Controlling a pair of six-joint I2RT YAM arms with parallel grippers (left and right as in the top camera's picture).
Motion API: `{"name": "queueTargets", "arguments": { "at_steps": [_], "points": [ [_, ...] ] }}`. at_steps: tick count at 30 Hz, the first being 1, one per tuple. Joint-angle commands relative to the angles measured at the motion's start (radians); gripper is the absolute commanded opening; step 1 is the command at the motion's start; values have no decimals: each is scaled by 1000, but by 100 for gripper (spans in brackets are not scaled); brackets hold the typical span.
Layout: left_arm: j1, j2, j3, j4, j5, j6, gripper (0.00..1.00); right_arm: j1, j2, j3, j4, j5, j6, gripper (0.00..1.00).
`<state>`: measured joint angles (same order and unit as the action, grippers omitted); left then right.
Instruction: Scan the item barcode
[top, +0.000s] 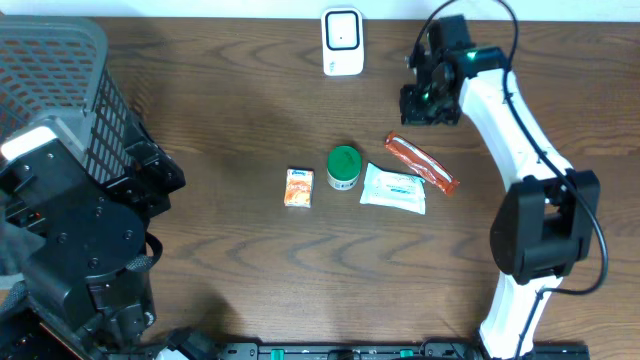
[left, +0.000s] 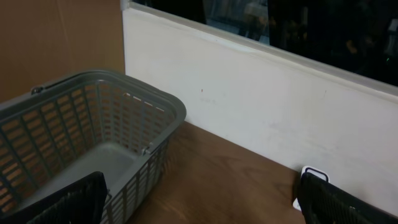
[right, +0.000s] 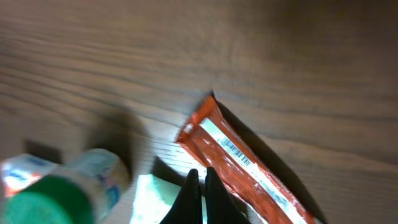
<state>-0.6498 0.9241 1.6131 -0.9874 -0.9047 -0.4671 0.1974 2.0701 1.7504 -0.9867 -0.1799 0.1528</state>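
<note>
Right end effector (right: 201, 180) near glossy wrapper (right: 244, 163)

fingers (right: 188, 202) pressed together beside the barcoded orange packet (right: 249, 167), green-capped bottle (right: 68, 190) at left.

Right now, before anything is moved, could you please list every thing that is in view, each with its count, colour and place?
basket: one, grey, far left corner of the table
scanner: one, white, far edge, about the middle
long packet: one, orange-red, right of centre, barcode facing up
flat packet: one, white, just left of the long packet
jar: one, white with green lid, centre
small box: one, orange, left of the jar
table: one, brown wood, under everything
left arm: one, black, near left side
right arm: one, white and black, right side
left tool: one, black, open and empty, facing the basket
right tool: one, black, shut and empty, above the long packet
</note>
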Motion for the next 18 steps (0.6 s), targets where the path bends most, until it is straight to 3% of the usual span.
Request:
{"name": "queueTargets", "arguments": {
  "at_steps": [1, 18],
  "points": [
    [3, 3, -1, 0, -24, -1, 98, 1, 39, -84, 35, 21, 54, 1],
    [3, 3, -1, 0, -24, -1, 98, 95, 38, -249, 60, 17, 56, 1]
  ]
}}
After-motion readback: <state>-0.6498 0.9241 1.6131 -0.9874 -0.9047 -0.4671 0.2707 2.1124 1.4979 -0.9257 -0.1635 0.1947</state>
